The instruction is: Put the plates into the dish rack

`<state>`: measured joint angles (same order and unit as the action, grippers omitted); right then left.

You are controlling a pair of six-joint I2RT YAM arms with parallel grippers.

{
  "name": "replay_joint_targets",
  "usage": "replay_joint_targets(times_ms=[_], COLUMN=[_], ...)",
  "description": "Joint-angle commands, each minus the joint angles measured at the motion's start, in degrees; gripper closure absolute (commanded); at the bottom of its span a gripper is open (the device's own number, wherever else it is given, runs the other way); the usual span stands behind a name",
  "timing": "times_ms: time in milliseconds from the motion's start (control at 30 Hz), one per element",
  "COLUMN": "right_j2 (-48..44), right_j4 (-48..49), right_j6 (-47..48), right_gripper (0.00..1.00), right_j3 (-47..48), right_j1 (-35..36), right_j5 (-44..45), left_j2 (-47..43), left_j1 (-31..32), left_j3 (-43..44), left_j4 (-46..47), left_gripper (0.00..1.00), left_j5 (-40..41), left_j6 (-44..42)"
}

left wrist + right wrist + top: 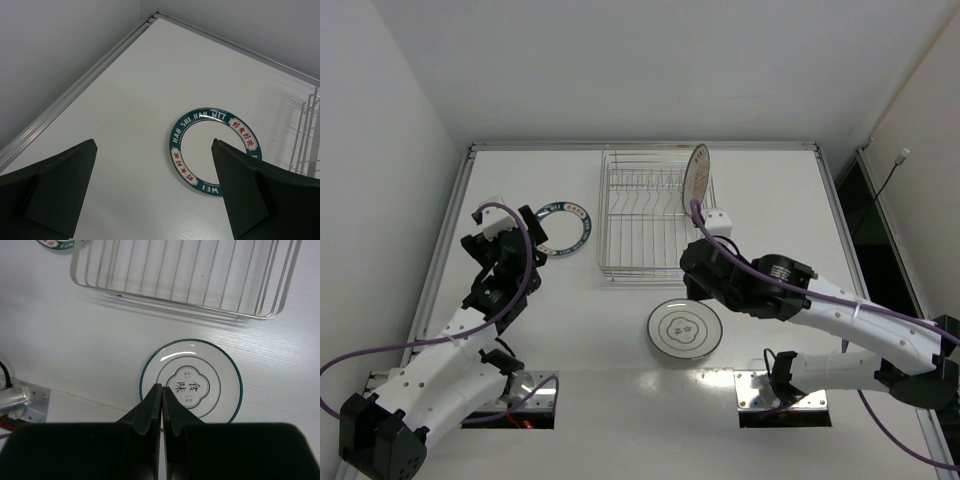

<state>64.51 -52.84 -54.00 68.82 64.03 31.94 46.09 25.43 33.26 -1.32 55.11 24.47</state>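
The silver wire dish rack (640, 225) stands at the table's middle back. The orange-red-rimmed plate (697, 172) stands upright in its far right corner. The blue-green-rimmed plate (565, 228) lies flat left of the rack, and shows in the left wrist view (215, 150). The grey-ringed plate with a centre motif (685, 328) lies flat in front of the rack. My left gripper (535, 242) is open and empty (154, 145), just short of the blue-green plate. My right gripper (695, 283) is shut and empty (161, 387), above the far rim of the grey-ringed plate (210, 370).
The small white block (720, 222) by the rack's right side is part of my right gripper's wrist. The rack's front edge (190, 305) is just beyond the grey-ringed plate. A raised metal rail (75, 95) borders the table's left and back. Metal mounting plates (780, 390) lie at the near edge.
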Motion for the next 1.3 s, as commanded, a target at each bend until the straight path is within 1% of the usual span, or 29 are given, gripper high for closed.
replay_joint_targets(times_ms=[0,100,167,200,233,267,300,333,367,400,433,467,500,533,567,600,633,667,733,767,800,867,933,1000,1033,1067,1100,1167,1267], right_j2=[-0.7,-1.9,-4.3,-5.7,-7.4,-11.1,-13.2,-15.4,-17.6,-21.7,-23.4,-24.8,-25.9,-27.5,-28.1,-28.1,-28.6,-28.7,-26.1,-22.0,-19.6,-14.7,-7.8,-2.8,1.3,3.0,4.4,6.3,6.3], right_j4=[-0.2,-0.9,-1.7,-1.7,-0.3,2.0,3.3,4.5,7.1,8.5,10.0,11.5,15.0,16.9,21.2,23.4,25.9,25.9,26.6,27.4,29.1,30.9,34.9,37.1,37.1,37.1,37.7,38.4,38.4], right_j6=[-0.6,-2.9,-5.4,-7.5,-8.3,-9.2,-10.8,-11.6,-12.3,-13.0,-13.5,-14.0,-14.6,-15.9,-16.7,-18.3,-18.9,-18.9,-16.6,-15.4,-12.9,-10.0,-6.7,-4.7,-2.5,-1.5,-0.6,1.1,2.8], right_gripper=[1.0,1.0,1.0,1.0,0.88,0.79,0.72,0.66,0.53,0.49,0.41,0.38,0.35,0.33,0.32,0.32,0.31,0.31,0.28,0.28,0.28,0.27,0.3,0.48,0.58,0.76,0.86,1.0,1.0], right_j3=[-2.2,-4.6,-8.0,-11.8,-14.2,-16.8,-22.1,-24.9,-27.7,-33.2,-35.7,-41.2,-43.9,-46.6,-51.8,-54.3,-57.3,-57.3,-57.8,-57.8,-57.8,-58.4,-58.4,-57.8,-56.1,-55.5,-55.5,-54.9,-54.3], right_j1=[-0.5,-0.5,-0.5,-2.1,-3.1,-6.0,-7.8,-10.0,-12.2,-17.3,-19.8,-22.3,-25.0,-29.7,-31.8,-35.1,-36.7,-38.1,-42.1,-43.5,-46.2,-48.7,-51.6,-52.3,-52.9,-53.0,-53.0,-53.0,-52.4], right_j5=[1.9,1.4,-0.6,-2.0,-5.6,-7.7,-9.7,-13.7,-15.9,-20.4,-22.7,-25.4,-31.4,-34.4,-39.3,-41.4,-44.0,-44.6,-45.5,-47.3,-48.6,-51.7,-55.0,-57.1,-57.6,-57.6,-58.4,-58.9,-58.9], left_j2=[-0.3,-0.3,-0.3,-0.3,-0.3,-0.3,-0.3,-0.3,-0.3,-0.3,-0.3,-0.3,0.6,1.7,2.2,2.3,3.0,3.0,3.6,3.6,3.6,4.2,4.2,4.7,4.7,4.7,4.7,4.7,4.7], left_j1=[0.4,0.4,0.4,0.4,0.4,0.4,0.4,0.4,0.4,0.4,1.0,1.0,1.0,1.0,1.0,1.0,1.0,1.0,1.0,1.0,1.0,1.0,1.0,1.0,1.0,1.0,1.0,1.0,1.0], left_j3=[0.2,0.2,0.2,0.2,0.2,0.2,0.9,1.5,2.8,3.5,4.1,5.1,5.8,6.3,6.8,6.8,6.8,6.8,6.8,6.8,6.8,6.8,6.8,6.8,6.8,6.8,7.3,7.4,7.4], left_j4=[0.7,0.7,0.7,0.7,0.7,0.7,0.1,-0.7,-0.7,-1.7,-2.4,-2.5,-3.2,-3.9,-3.9,-3.9,-3.9,-3.9,-3.9,-3.9,-3.9,-3.9,-3.9,-3.9,-3.9,-3.9,-3.9,-3.9,-4.5], left_gripper=[0.0,0.0,0.0,0.0,0.0,0.0,0.0,0.0,0.0,0.0,0.0,0.0,0.0,0.0,0.0,0.0,0.0,0.0,0.0,0.0,0.0,0.0,0.0,0.0,0.0,0.0,0.0,0.0,0.0], left_j5=[1.0,1.0,1.0,1.0,1.0,-0.4,-1.5,-3.1,-7.2,-9.5,-11.9,-14.3,-18.1,-19.5,-20.9,-20.9,-20.9,-20.9,-20.9,-20.9,-20.9,-21.5,-20.9,-20.3,-19.6,-19.6,-19.1,-18.4,-17.8], left_j6=[0.4,0.4,0.4,0.4,0.4,0.4,0.4,0.4,0.4,0.4,0.4,0.4,0.4,0.4,0.4,0.4,0.4,0.4,0.4,0.4,0.4,0.4,0.4,0.4,0.4,0.4,0.4,0.4,0.4])
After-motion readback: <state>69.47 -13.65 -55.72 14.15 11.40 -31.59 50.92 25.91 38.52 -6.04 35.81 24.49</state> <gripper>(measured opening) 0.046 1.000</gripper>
